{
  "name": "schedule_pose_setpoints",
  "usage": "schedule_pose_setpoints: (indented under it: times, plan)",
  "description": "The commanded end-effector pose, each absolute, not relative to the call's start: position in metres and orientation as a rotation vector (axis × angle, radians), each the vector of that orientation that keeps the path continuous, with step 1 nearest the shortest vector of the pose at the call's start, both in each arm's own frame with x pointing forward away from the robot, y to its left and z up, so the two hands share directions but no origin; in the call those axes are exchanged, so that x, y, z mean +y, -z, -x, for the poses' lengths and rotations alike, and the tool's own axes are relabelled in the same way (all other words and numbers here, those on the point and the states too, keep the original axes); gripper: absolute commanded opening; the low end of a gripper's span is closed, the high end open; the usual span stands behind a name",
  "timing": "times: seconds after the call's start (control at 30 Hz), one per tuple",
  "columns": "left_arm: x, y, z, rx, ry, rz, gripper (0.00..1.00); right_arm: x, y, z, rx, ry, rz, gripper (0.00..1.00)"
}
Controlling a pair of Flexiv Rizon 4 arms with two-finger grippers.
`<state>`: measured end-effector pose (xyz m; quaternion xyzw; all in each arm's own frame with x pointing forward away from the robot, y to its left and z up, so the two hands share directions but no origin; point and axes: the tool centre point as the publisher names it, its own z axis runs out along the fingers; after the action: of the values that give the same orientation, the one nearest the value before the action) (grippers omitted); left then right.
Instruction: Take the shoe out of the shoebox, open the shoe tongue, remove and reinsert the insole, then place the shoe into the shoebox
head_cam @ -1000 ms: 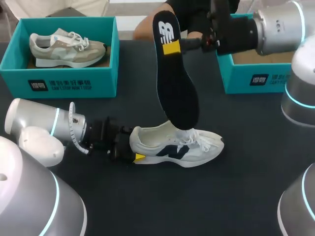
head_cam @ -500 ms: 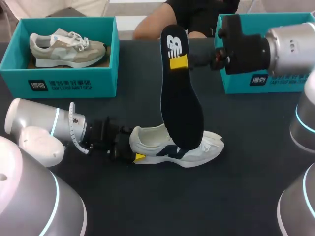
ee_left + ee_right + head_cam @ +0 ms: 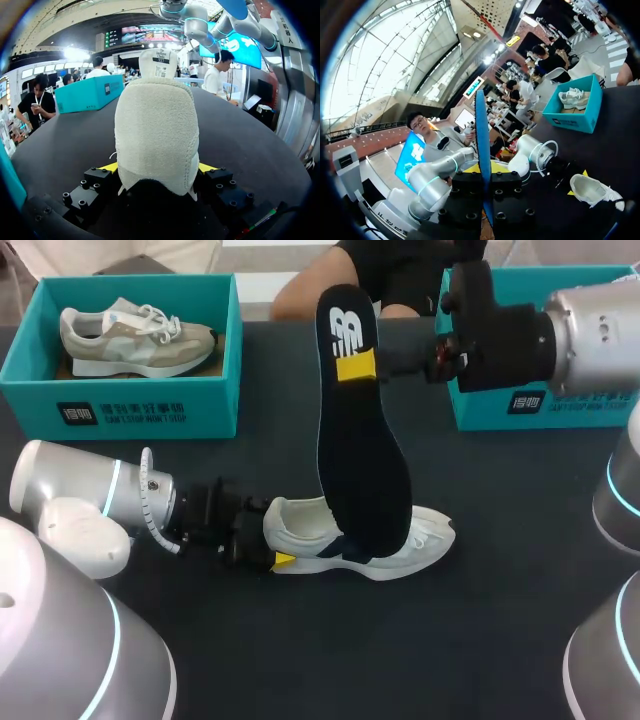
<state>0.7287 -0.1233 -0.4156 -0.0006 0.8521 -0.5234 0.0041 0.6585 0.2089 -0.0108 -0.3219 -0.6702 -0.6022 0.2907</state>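
A white shoe lies on its sole on the dark table, toe to the right. My left gripper holds its heel; in the left wrist view the heel fills the gap between the yellow fingertips. A black insole stands nearly upright over the shoe, its lower end covering the shoe's middle; I cannot tell whether they touch. My right gripper is shut on the insole's upper end. In the right wrist view the insole shows edge-on between the fingers of that gripper.
A teal shoebox at the back left holds a beige shoe. A second teal shoebox stands at the back right, behind my right arm. A person sits just past the table's far edge.
The right gripper has moved right with the insole. The insole's lower end has moved from above the shoe's opening to over its middle. The left arm and the shoe are still.
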Motion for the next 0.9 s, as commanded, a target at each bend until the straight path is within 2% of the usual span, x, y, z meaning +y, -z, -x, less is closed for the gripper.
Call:
schedule_pose_setpoints:
  times: [0.03,0.3,0.33,0.37,0.4,0.43,0.9]
  plan:
    - [-0.124,0.419,-0.725,2.665,1.640,0.005,0.00,0.212,0.011,-0.657,-1.793,1.615,0.872,0.00]
    - [-0.124,0.419,-0.725,2.665,1.640,0.005,0.00,0.212,0.011,-0.657,-1.793,1.615,0.872,0.00]
    - [-0.123,0.418,-0.724,2.675,1.628,0.004,0.07,0.212,0.011,-0.657,-1.793,1.615,0.872,0.00]
    - [-0.122,0.416,-0.723,2.685,1.618,-0.008,0.42,0.212,0.011,-0.657,-1.793,1.615,0.872,0.00]
    - [-0.122,0.415,-0.721,2.695,1.611,0.000,0.91,0.212,0.011,-0.657,-1.793,1.615,0.872,0.00]
    - [-0.120,0.413,-0.721,2.693,1.614,0.007,1.00,0.212,0.011,-0.657,-1.793,1.615,0.872,0.00]
    - [-0.100,0.390,-0.718,2.869,1.361,0.126,1.00,0.212,0.011,-0.657,-1.793,1.615,0.872,0.00]
